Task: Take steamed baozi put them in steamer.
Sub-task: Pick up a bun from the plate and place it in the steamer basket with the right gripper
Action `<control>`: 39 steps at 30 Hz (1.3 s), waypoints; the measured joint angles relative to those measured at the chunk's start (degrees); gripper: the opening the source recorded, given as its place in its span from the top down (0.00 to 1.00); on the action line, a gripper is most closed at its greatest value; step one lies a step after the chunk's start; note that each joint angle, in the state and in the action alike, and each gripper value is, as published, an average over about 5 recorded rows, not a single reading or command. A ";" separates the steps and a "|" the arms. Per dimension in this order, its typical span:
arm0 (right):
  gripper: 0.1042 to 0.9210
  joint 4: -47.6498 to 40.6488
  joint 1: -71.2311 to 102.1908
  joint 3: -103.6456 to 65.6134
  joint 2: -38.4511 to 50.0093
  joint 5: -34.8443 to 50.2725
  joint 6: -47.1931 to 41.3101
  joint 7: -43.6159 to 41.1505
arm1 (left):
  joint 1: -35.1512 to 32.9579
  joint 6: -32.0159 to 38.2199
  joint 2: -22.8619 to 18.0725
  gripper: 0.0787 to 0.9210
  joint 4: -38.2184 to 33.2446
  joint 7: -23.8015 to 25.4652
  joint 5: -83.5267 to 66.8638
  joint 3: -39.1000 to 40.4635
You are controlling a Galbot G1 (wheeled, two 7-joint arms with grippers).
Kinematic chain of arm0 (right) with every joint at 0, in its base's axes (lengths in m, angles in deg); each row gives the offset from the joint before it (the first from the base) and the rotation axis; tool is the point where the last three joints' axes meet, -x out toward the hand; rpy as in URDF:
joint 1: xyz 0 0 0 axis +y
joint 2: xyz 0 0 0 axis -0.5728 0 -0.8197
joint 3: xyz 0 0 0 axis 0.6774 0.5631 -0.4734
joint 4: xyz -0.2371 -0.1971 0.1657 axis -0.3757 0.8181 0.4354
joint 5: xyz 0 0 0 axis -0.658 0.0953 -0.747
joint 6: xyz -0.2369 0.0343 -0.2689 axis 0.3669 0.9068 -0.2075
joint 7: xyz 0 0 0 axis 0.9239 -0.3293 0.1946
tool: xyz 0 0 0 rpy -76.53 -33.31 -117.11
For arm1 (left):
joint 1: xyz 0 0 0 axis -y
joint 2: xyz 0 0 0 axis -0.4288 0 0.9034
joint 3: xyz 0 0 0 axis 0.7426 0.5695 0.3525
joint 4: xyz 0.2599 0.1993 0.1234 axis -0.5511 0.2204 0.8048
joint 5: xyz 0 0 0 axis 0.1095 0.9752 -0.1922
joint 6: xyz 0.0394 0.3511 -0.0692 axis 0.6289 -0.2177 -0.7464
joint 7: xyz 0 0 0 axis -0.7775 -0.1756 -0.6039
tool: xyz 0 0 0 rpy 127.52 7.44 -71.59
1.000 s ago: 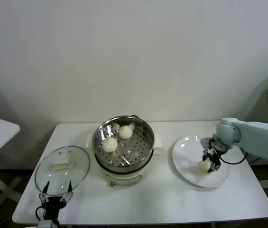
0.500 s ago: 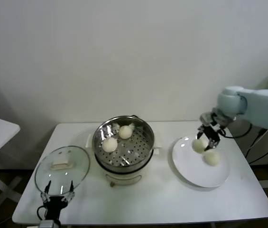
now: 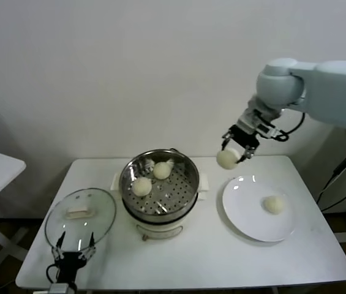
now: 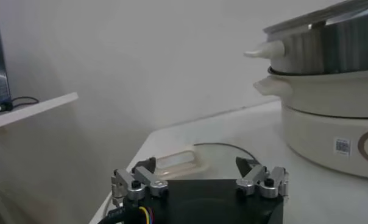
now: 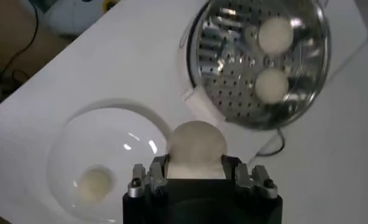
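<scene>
Above the table (image 3: 209, 257), at 2 o'clock from the steamer (image 3: 159, 187): right gripper (image 3: 236, 150) raised, pinching one baozi (image 3: 226, 159). Two buns on the perforated tray, one on the white plate (image 3: 246, 211). At 7 o'clock, by the glass lid (image 3: 79, 217): left gripper (image 3: 71, 251), fingers spread.

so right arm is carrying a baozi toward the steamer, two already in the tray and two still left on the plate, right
Not quite: only one baozi is left on the plate, as the head view shows. The rest holds: the right gripper is shut on a baozi in the air between plate and steamer, and two buns already sit on the perforated tray.
</scene>
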 measured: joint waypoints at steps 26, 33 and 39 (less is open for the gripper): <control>0.40 -6.54 17.99 -8.15 -21.47 -12.83 5.90 5.29 | 0.06 0.01 -0.35 0.12 -0.07 -0.02 -0.51 -1.10; 0.40 -7.81 21.84 -8.50 -22.71 -14.64 5.77 6.26 | 0.08 0.11 -0.35 0.12 0.08 -0.04 -0.64 -1.17; 0.40 -8.37 24.23 -9.01 -23.39 -15.86 5.73 6.66 | 0.07 0.20 -0.37 0.12 0.29 -0.08 -0.65 -1.13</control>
